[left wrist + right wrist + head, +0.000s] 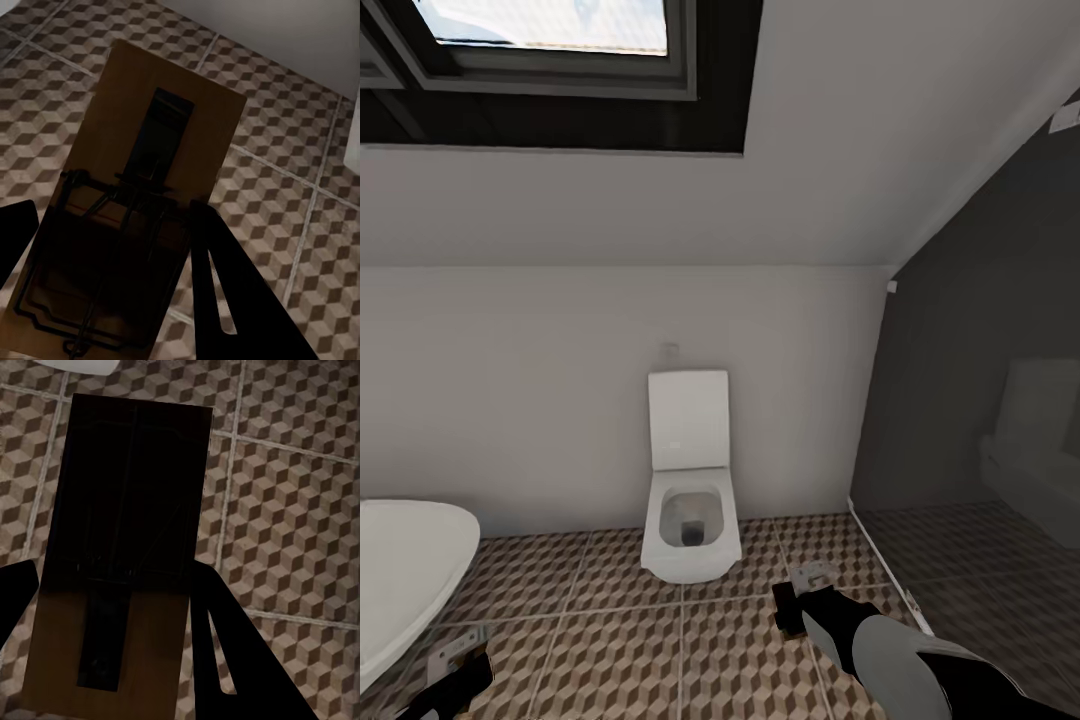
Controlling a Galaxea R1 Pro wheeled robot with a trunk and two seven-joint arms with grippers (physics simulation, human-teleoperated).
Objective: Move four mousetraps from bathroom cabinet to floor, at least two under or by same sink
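A tan mousetrap (176, 112) with dark wire parts sits between the fingers of my left gripper (112, 289), held above the bathroom floor (285, 195). In the head view that left gripper (455, 672) is low at the left with its mousetrap (452, 646) sticking forward. My right gripper (112, 649) is shut on a second mousetrap (131, 502), shadowed and dark, over the cube-patterned tiles (292, 510). Seen from the head, the right gripper (798, 603) hangs low at the right, and its mousetrap (812, 575) points toward the toilet.
A white toilet (690, 520) with its lid up stands against the far wall, straight ahead. A white bathtub's rim (410, 570) curves in at the left. At the right, a glass partition (960, 400) closes off a dark shower area. Patterned floor (620, 640) lies between the arms.
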